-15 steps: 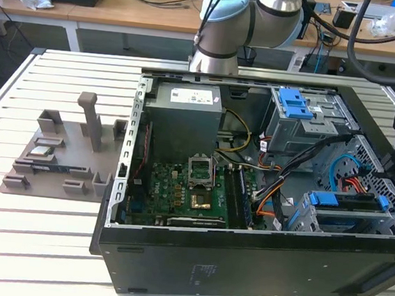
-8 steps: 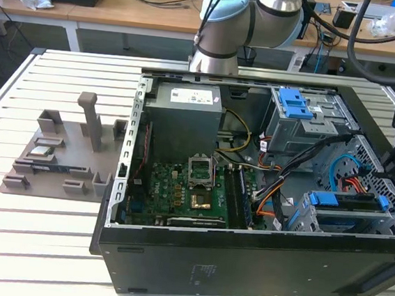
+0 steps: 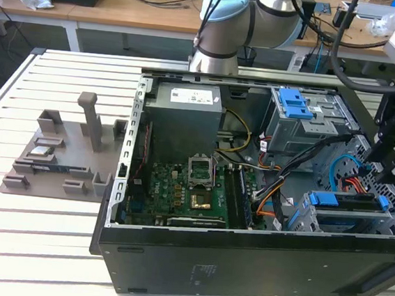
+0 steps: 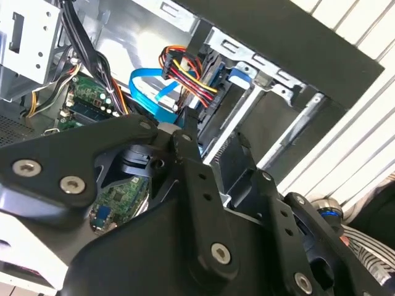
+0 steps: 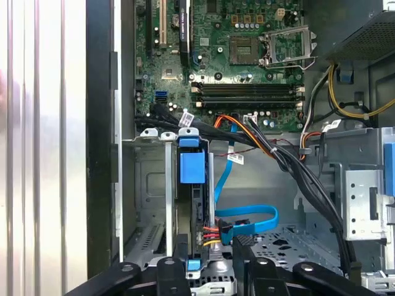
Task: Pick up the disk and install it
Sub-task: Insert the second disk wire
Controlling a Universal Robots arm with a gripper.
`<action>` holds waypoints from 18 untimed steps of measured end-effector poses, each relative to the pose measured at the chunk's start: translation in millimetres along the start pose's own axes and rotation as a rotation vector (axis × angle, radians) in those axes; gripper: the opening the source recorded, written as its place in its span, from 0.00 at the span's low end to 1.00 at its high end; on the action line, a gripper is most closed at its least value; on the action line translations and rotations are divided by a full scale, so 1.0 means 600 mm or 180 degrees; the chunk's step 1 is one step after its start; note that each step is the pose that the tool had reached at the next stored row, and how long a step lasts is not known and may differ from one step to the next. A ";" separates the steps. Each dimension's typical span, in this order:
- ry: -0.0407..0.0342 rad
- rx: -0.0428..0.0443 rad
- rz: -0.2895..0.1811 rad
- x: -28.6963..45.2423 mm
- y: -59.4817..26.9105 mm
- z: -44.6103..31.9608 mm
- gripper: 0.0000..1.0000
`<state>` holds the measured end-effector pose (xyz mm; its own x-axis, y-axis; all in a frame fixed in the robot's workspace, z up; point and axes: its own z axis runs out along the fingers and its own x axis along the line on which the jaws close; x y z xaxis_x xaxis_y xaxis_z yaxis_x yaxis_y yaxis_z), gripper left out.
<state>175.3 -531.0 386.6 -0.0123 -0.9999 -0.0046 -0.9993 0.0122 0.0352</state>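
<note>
Here the disk (image 5: 192,203) stands on edge in the drive cage (image 5: 165,185) at the case's lower front corner, its blue rail tab (image 5: 192,168) uppermost in the first wrist view and a bundle of red, yellow and black wires (image 5: 211,234) plugged into its end. The gripper (image 5: 213,265) hangs just above that end, its black fingers (image 5: 176,271) to either side of the disk's edge; whether they are spread or pinching it cannot be told. In the exterior view the disk (image 3: 343,202) lies in the cage at the exterior view's right, just beneath the black gripper (image 3: 391,167). In the second wrist view the gripper's linkage (image 4: 185,203) crowds the foreground, with the same wires (image 4: 185,77) and a blue flat cable (image 4: 148,92) beyond.

The open computer case (image 3: 243,257) rests on its side on a bench (image 3: 34,244) of pale slatted metal. Inside sit a green motherboard (image 3: 179,195), a grey power supply box (image 3: 186,119) bearing a white sticker (image 3: 192,96), and a metal cage with a blue latch (image 3: 296,105). A grey fixture (image 3: 64,156) sits on the bench at the exterior view's left. Behind runs a wooden desk (image 3: 127,1) strewn with cables.

The sticker's print is too small to read.
</note>
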 end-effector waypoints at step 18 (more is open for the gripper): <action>-0.0001 0.0000 -0.0004 -0.001 0.006 0.018 0.11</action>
<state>171.3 -530.5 376.1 -0.0111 -0.9999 -0.0049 -0.9993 0.0110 0.0352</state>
